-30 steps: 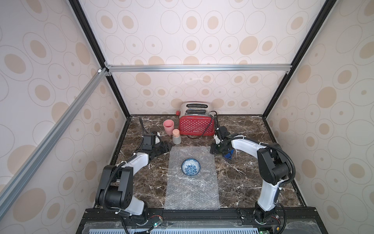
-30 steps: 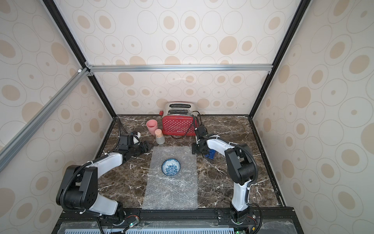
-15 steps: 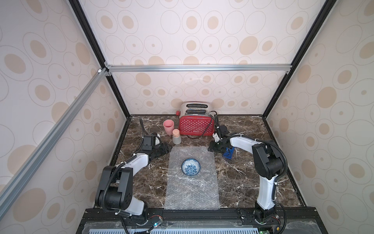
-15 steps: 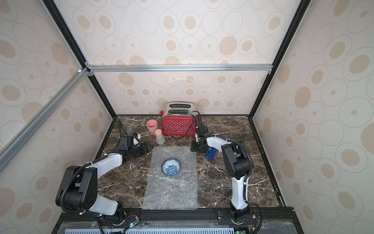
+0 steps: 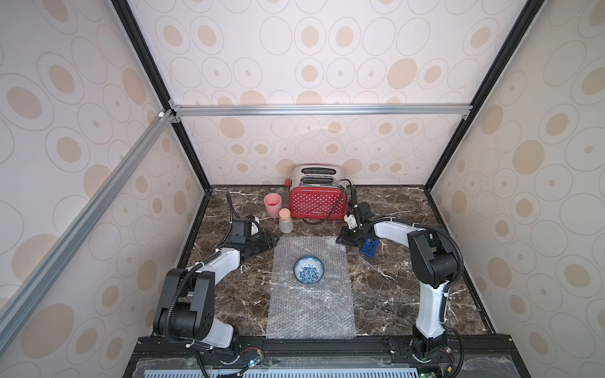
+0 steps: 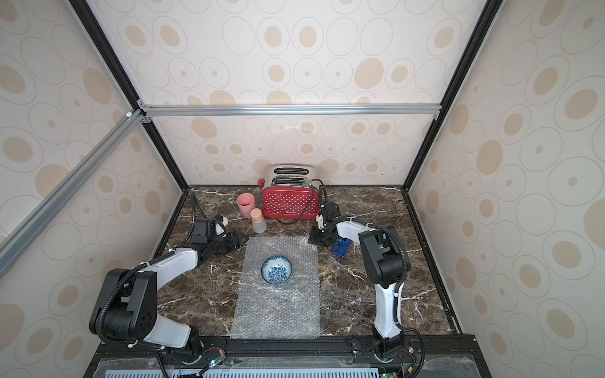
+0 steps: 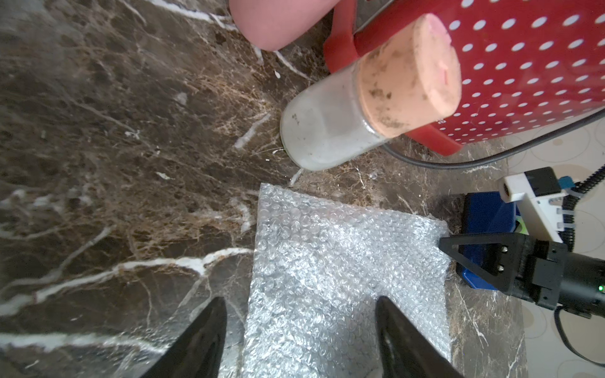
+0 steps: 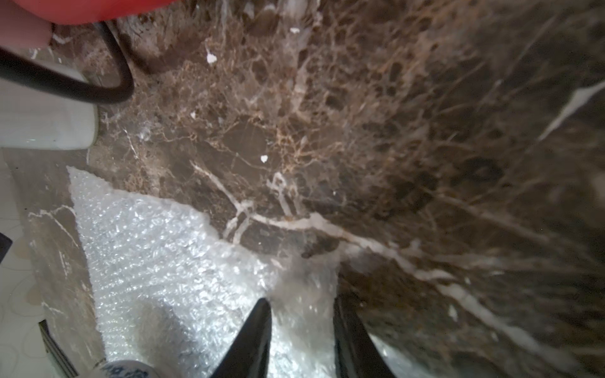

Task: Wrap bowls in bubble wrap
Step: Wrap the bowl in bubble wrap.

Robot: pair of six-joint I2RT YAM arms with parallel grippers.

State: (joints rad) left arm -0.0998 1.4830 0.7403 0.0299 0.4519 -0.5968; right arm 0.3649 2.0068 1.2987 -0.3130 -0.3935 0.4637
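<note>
The bowl [image 5: 308, 269] sits centred on the bubble wrap [image 5: 311, 307] for folding: left claw [image 5: 271, 243] open at its 11 o'clock corner, right claw [image 5: 339, 240] astride 1 o'clock, grip unclear.

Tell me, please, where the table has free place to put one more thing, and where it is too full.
Free: the marble between the bubble wrap and the right arm, the near marble between the wrap and the left arm, and the back corner right of the toaster. Crowded: the wrap's far edge, with pink cup, corked bottle and blue object.
</note>
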